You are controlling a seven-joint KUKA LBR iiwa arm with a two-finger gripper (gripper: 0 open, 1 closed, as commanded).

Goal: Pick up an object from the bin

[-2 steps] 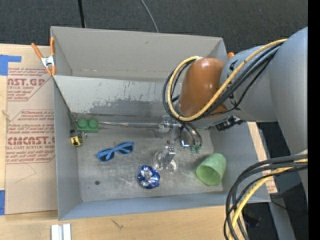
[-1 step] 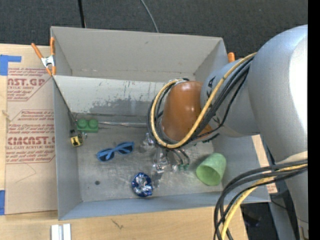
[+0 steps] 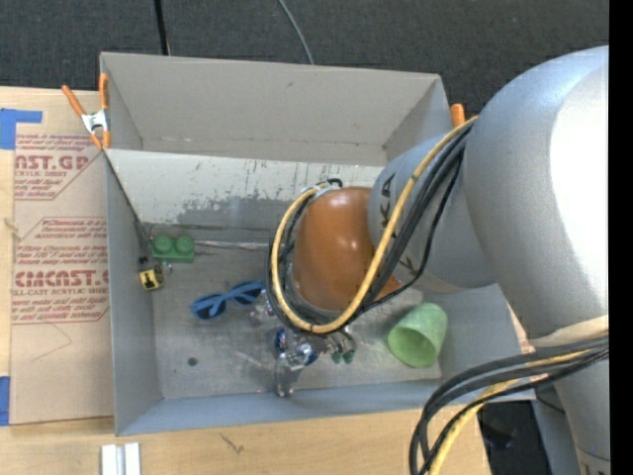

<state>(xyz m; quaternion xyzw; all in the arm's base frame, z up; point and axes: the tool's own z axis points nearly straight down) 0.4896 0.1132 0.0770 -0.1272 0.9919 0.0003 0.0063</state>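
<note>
**Several loose things, gripper set low at the bin's front**

The gripper (image 3: 297, 352) is seen below the arm's orange cover (image 3: 331, 245), near the front wall of the grey bin (image 3: 129, 364). Whether it is released or clenched cannot be told. The blue glasses (image 3: 226, 299) are found just to its left, nearest to it. A pale green cup (image 3: 418, 334) is laid on its side to the right. A green block (image 3: 172, 247) and a small yellow-and-black piece (image 3: 149, 278) are placed by the left wall.

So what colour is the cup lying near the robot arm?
The cup is pale green, clearest in the camera view.
</note>
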